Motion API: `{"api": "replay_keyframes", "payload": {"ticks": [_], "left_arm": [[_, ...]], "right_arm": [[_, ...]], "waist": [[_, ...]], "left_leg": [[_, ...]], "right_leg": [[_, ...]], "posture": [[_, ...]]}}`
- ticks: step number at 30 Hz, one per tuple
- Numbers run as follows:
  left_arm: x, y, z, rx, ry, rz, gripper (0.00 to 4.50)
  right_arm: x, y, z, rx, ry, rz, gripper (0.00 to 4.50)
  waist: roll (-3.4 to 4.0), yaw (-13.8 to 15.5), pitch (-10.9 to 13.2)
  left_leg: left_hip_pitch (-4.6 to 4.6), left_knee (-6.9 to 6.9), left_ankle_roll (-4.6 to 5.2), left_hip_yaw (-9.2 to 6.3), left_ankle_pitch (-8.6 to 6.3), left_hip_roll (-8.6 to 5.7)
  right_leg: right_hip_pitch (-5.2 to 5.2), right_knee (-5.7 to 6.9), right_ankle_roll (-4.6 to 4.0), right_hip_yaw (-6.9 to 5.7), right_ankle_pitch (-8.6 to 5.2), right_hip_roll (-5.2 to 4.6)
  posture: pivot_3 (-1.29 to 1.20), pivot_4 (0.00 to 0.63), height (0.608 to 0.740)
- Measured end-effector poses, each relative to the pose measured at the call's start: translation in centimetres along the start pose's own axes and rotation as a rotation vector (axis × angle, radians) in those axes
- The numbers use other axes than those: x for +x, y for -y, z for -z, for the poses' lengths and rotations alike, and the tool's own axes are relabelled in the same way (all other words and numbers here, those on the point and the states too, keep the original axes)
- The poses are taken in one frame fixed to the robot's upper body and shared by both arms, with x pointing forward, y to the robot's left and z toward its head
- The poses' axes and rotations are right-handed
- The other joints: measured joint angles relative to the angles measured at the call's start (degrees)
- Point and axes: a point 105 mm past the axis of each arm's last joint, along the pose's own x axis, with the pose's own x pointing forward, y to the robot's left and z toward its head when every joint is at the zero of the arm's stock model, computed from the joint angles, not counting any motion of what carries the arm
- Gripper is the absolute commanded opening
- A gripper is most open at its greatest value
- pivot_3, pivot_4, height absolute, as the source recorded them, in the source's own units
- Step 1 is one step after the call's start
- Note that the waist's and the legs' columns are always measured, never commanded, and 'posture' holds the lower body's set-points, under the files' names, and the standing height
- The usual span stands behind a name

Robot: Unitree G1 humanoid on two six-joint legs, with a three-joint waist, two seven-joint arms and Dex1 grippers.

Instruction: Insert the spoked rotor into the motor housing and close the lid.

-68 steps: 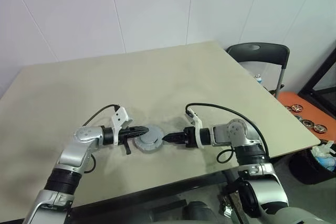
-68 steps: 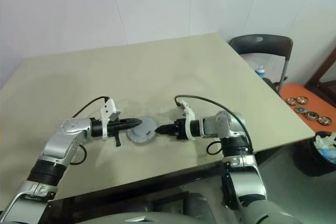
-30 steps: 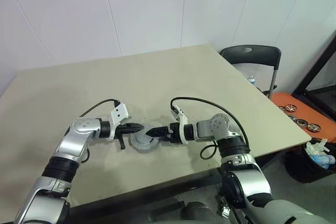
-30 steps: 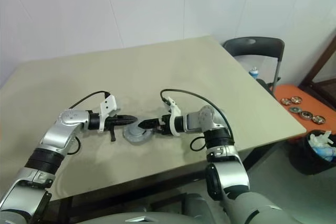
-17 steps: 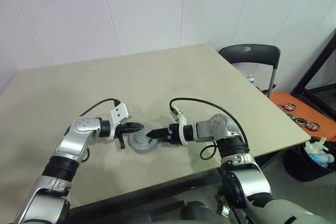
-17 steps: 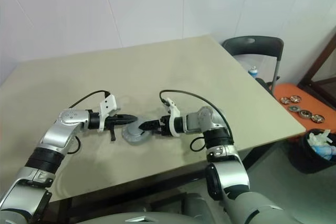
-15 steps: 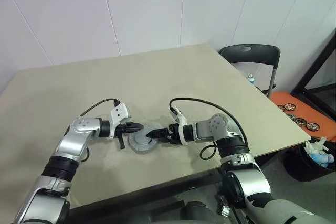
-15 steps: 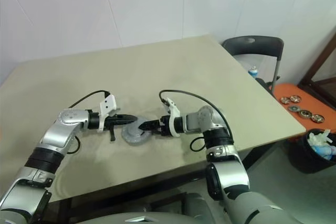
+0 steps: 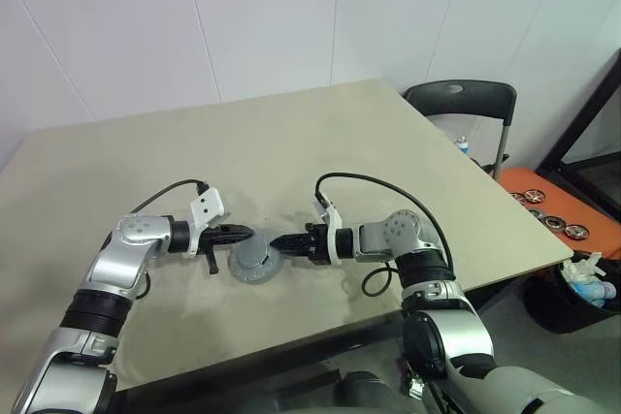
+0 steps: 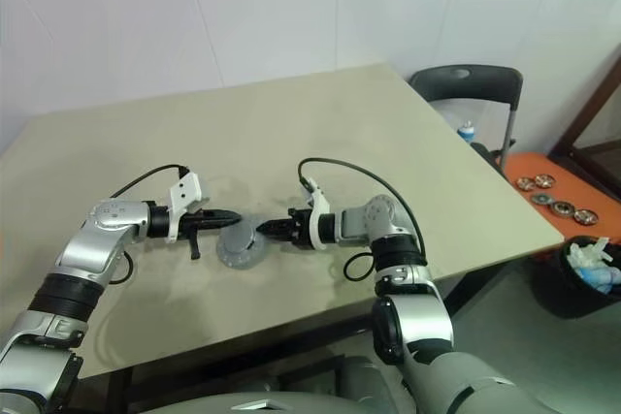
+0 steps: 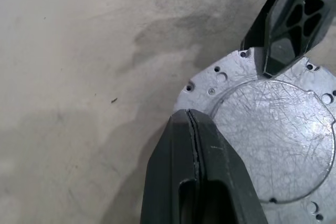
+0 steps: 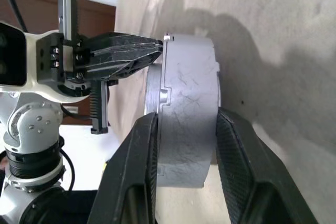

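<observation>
Silver-grey lid [image 9: 254, 261] is between the grippers, broad face up; right claw [image 12: 184, 145] pinches its rim edgewise; left claw [image 11: 195, 145], fingers pressed together, touches the opposite rim.

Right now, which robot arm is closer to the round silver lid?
Right. The right gripper has fingers around the lid; the shut left gripper sits at its rim.

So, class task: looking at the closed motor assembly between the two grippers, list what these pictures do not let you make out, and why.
- Spoked rotor and copper windings: hidden under the lid, every view.
- Lid's rim: cut off by the picture edges and covered by the left gripper, left wrist view.
- Whether the right gripper actually presses the housing's wall: its fingers flank it, contact unclear.
- Small discs on the orange surface: too small to identify.
</observation>
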Motion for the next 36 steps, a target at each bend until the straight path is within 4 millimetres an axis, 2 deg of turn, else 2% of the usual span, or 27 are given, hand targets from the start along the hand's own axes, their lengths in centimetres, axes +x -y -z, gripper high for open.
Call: {"api": "replay_keyframes", "payload": {"ticks": [7,11,13,17,20,24,31,34,36], "left_arm": [[0.1,-0.2,-0.1,-0.002,0.014,-0.016,0.00],[1.0,-1.8,-0.3,-0.048,0.100,-0.138,0.00],[1.2,-4.0,-0.6,-0.102,0.157,-0.279,0.00],[-1.0,-7.2,-2.3,-0.162,0.283,-0.473,0.00],[-2.2,-7.7,-2.9,-0.278,0.395,-0.503,0.00],[-2.9,-6.3,-2.0,-0.456,0.511,-0.472,0.92],[-3.7,-3.9,1.9,-0.834,0.623,-0.451,3.35],[-3.2,-3.5,1.9,-0.951,0.679,-0.441,4.37],[-2.5,-3.6,1.2,-1.025,0.723,-0.412,4.48]], "right_arm": [[0.0,0.0,0.0,-0.003,-0.004,0.004,1.20],[0.1,-0.2,-0.3,-0.010,0.014,-0.007,1.20],[0.6,-0.6,-0.6,0.001,0.045,-0.042,1.20],[0.7,-0.8,-1.3,0.016,0.101,-0.072,1.20],[0.1,-0.5,-2.6,0.042,0.194,-0.086,1.20],[-0.4,-0.6,-4.1,0.057,0.303,-0.104,1.20],[-1.6,-0.8,-6.2,0.095,0.480,-0.161,1.20],[-2.2,-1.1,-6.8,0.108,0.526,-0.195,1.20],[-2.2,-1.2,-6.9,0.108,0.531,-0.203,1.20]], "waist": [[0.02,0.1,0.0],[-0.01,0.1,0.0],[-0.13,0.1,0.1],[-0.19,0.1,0.0],[-0.20,0.0,0.0],[-0.20,-0.2,0.0],[-0.20,0.1,0.0],[-0.21,0.2,0.0],[-0.21,0.2,0.0]], "left_leg": [[-0.01,0.01,0.00,0.00,0.00,0.00],[-0.01,0.04,-0.01,0.00,0.00,0.00],[-0.08,0.05,-0.01,-0.01,0.01,0.01],[-0.54,0.08,-0.04,-0.01,0.00,-0.04],[-1.04,0.18,-0.20,0.00,0.09,-0.24],[-1.03,0.11,-0.25,0.01,0.13,-0.28],[-1.02,0.21,0.01,-0.01,-0.02,-0.31],[-0.95,0.30,0.00,-0.02,-0.02,-0.32],[-0.92,0.31,-0.03,-0.02,0.00,-0.31]], "right_leg": [[0.00,0.00,0.00,0.00,0.00,-0.01],[-0.01,0.04,0.00,-0.01,0.01,0.00],[-0.11,0.07,-0.01,-0.01,0.02,0.03],[-0.46,0.06,-0.03,-0.01,0.04,-0.06],[-0.93,0.08,-0.03,0.01,0.05,-0.23],[-0.95,0.05,-0.03,0.05,0.05,-0.27],[-0.84,0.01,-0.03,0.04,0.05,-0.26],[-0.79,0.14,-0.03,0.03,0.05,-0.26],[-0.78,0.21,-0.03,0.03,0.05,-0.25]], "posture": [[0.00,0.000,0.740],[0.00,0.000,0.740],[0.00,0.000,0.740],[0.00,0.000,0.740],[0.00,0.000,0.740],[0.00,0.000,0.740],[0.00,0.000,0.740],[0.00,0.000,0.740],[0.00,0.000,0.740]]}}
